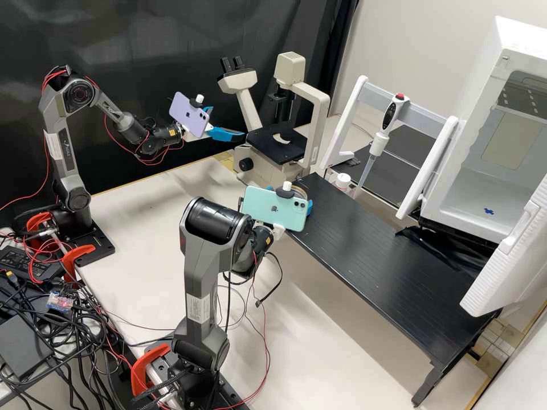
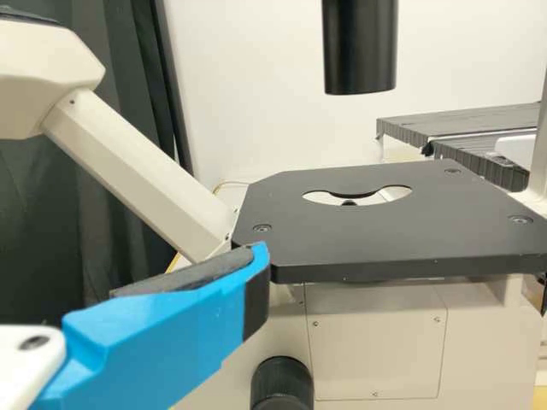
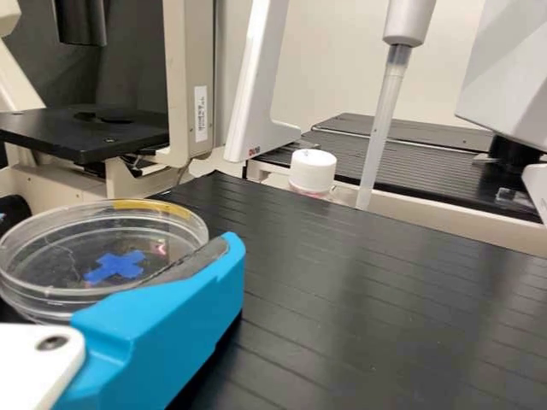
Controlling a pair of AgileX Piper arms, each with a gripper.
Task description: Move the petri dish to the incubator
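Note:
In the high view, my left gripper [image 1: 229,122] stands open at the microscope stage's near side; in its wrist view one blue finger of the left gripper [image 2: 162,299] shows before the stage. My right gripper [image 1: 308,206], partly behind a green phone, is over the black platform's left end. The clear petri dish [image 1: 298,190] is held there. In the right wrist view, the right gripper [image 3: 158,303] has a finger against the rim of the petri dish [image 3: 68,248], through which a blue cross shows; the other finger is hidden. The white incubator [image 1: 476,191] stands open, a blue mark on its floor.
The microscope [image 1: 276,145] stands behind the platform [image 1: 370,256]. A pipette [image 1: 378,136] hangs in a white stand [image 1: 419,107] beside a white-capped bottle [image 1: 343,181]. The incubator's open door [image 1: 501,259] juts over the platform's right end.

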